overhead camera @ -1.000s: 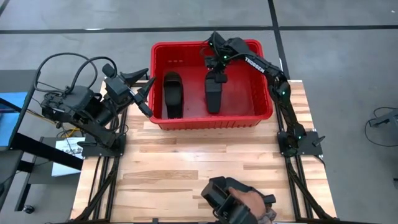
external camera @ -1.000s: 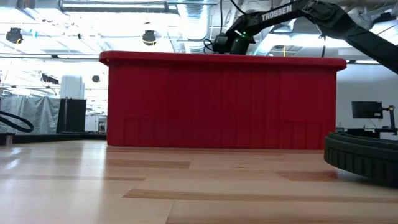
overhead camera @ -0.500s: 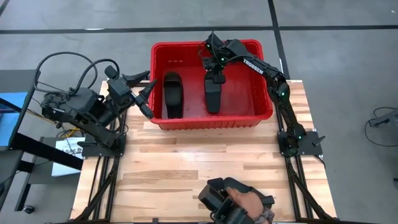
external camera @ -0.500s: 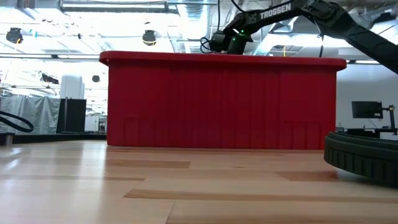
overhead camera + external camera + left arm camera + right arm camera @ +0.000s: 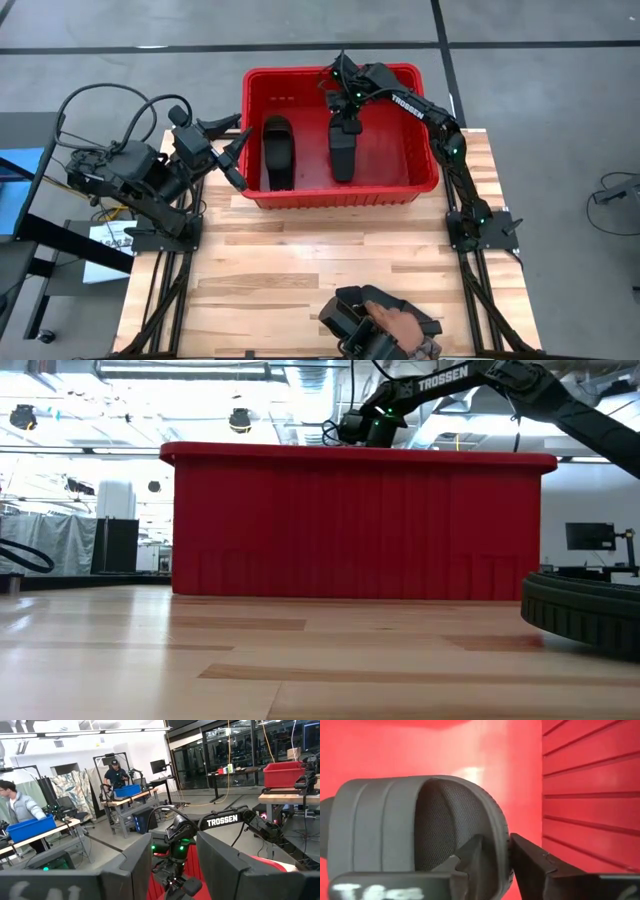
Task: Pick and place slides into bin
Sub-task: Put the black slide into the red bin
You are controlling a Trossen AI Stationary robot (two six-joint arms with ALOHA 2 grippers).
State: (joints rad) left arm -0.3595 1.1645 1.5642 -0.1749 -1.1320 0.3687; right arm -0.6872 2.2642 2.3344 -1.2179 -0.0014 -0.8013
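Now down inside the bin (image 5: 290,72), at the far edge of the bench (image 5: 300,270): two black slides, side by side, both lying flat. Leaves room between them, so neither sits on top of the other.

Hangs low over the far end of the right slide (image 5: 343,155), the right end effector (image 5: 345,105), right at the sole's rim. Sits around the rim of the sole's end in the right wrist view, likely because the rim is the easy part to pinch and lift. Cannot tell if it pinches the rim or is loose around it. Looks like the setting-down step, since the slide lies on the bin floor.

Waits by the left edge of the bench, just outside the bin's left wall: the left end effector (image 5: 240,152), partly open and holding nothing. Keeps clear of the left slide (image 5: 278,152) and of the other arm.

Rests at the near edge of the bench: a person's hand (image 5: 395,322) on another slide (image 5: 350,312). Probably put there for a later pick, so about halfway done.
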